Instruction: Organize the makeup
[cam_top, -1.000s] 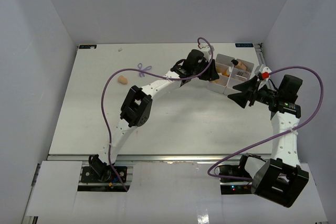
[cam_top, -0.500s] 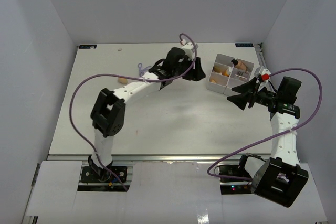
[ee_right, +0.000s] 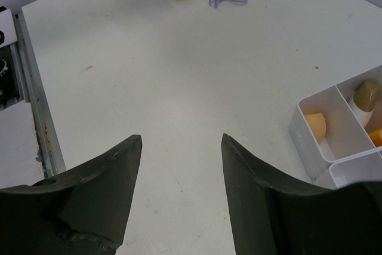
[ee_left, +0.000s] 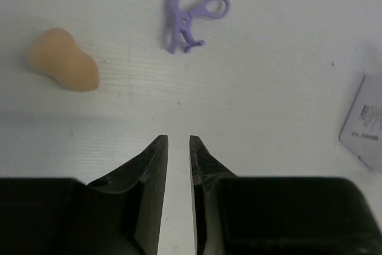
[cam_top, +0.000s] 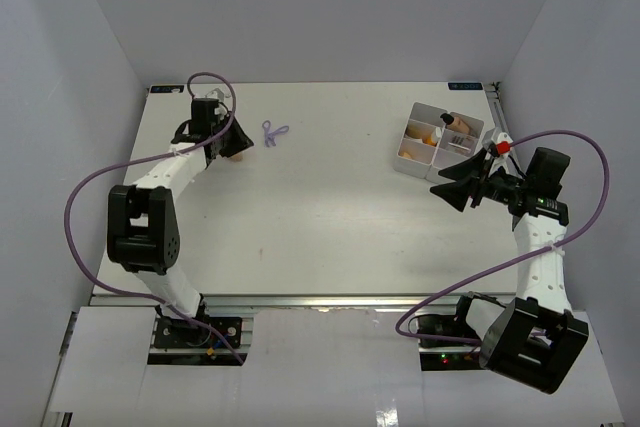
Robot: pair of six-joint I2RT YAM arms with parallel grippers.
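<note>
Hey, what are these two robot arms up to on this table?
They are sorting makeup into a white tray, which already holds a few pieces. The left gripper, nearly closed and empty, hovers near a beige sponge and a purple looped tool lying loose. The right gripper waits open beside the tray.

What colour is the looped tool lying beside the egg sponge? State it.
Light purple. The looped tool shows best in the left wrist view, right of the beige egg sponge.
</note>
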